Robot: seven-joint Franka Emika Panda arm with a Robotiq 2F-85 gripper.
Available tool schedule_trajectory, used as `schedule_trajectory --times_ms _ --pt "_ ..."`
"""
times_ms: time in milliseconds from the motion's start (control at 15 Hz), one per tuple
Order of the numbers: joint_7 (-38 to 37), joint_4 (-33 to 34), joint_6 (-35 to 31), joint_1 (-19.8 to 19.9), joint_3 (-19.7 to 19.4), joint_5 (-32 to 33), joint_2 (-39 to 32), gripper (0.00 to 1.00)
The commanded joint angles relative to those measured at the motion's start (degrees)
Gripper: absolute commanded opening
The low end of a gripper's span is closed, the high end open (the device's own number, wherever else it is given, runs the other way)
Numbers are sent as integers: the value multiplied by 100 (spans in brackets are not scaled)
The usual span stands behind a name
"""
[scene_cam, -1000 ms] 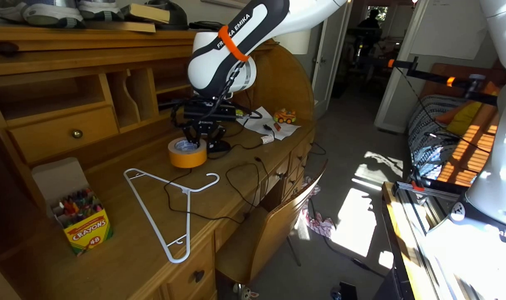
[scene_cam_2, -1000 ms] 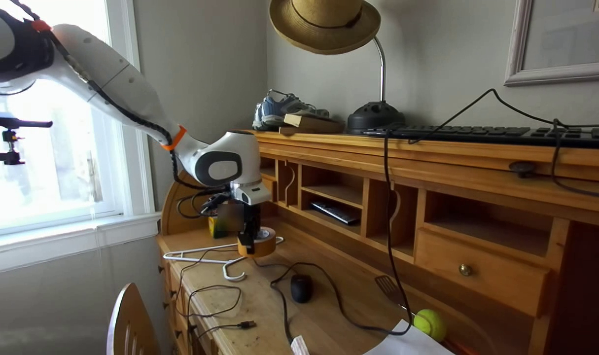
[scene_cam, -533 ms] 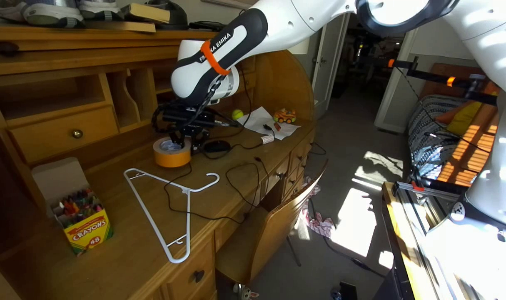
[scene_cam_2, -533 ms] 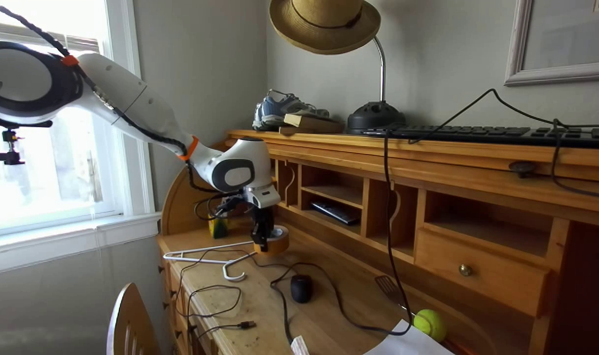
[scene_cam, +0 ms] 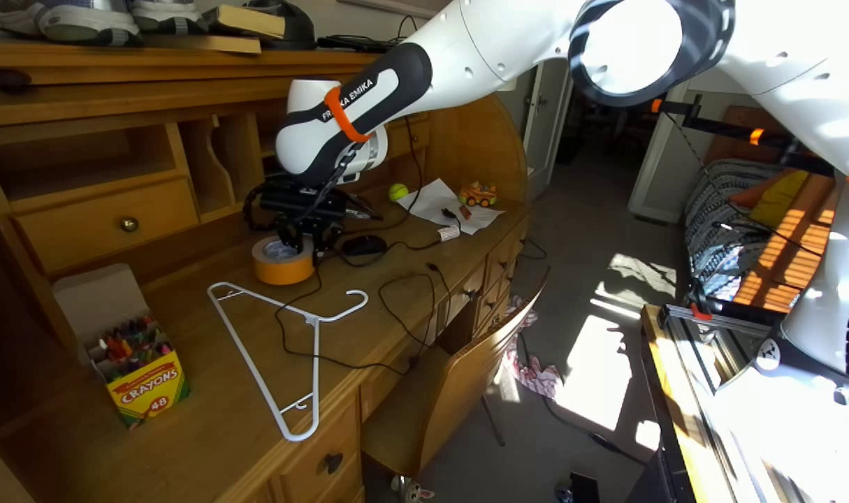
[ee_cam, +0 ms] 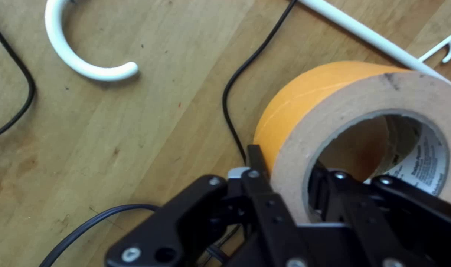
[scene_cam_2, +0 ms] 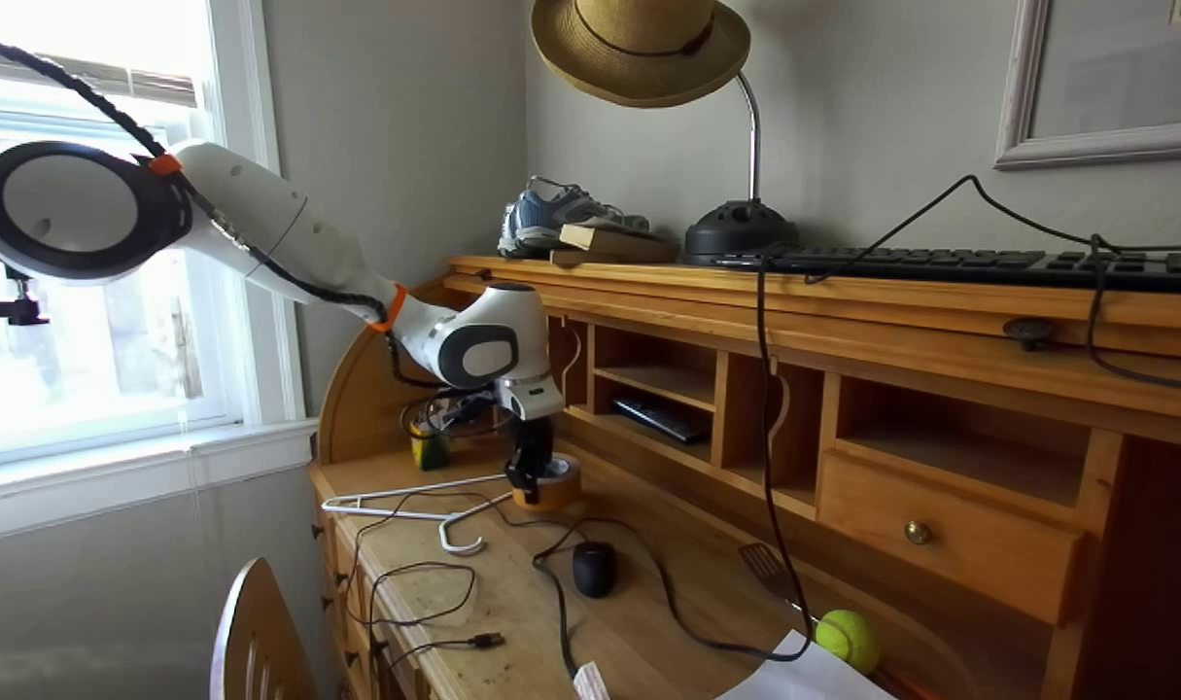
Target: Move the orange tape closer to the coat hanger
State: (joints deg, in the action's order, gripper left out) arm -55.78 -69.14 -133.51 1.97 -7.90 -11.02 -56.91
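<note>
The orange tape [scene_cam: 283, 269] is a yellow-orange roll with a pale core, low over the desk at the back; it also shows in an exterior view [scene_cam_2: 551, 493] and in the wrist view [ee_cam: 297, 105]. My gripper [scene_cam: 309, 253] is shut on its wall, with one finger [ee_cam: 255, 159] outside and one in the core. Whether the roll touches the desk I cannot tell. The white coat hanger [scene_cam: 316, 384] lies flat just in front of the roll, and its hook [ee_cam: 99, 73] shows in the wrist view. The roll hides part of one hanger bar there.
A crayon box [scene_cam: 148, 388] stands open on the desk at the hanger's wide end. A black mouse [scene_cam: 363, 245] lies beside the gripper. A thin black cable [ee_cam: 225, 96] crosses the desk and the hanger. Drawers and shelves [scene_cam_2: 663, 418] rise behind. A chair [scene_cam: 466, 370] stands in front.
My gripper has carried the tape along the desk, leftward in one exterior picture and rightward in the other, toward the back shelves. In the last half second it has also come down a little.
</note>
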Motion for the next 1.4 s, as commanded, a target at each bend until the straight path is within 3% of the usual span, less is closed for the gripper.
schedule_trajectory --times_ms 0,667,733,800,1000,1200,1333 --pt "-193 600 368 42 -22 47 -330 7" --pt "-146 1067 783 92 -40 182 -621 7" --pt "-105 1034 709 100 -8 160 -596 52" --pt "-48 1000 665 108 23 144 -563 53" --pt "135 721 555 132 153 64 -261 75" --pt "586 272 859 129 165 216 194 97" --pt "1021 0 618 55 13 469 345 100"
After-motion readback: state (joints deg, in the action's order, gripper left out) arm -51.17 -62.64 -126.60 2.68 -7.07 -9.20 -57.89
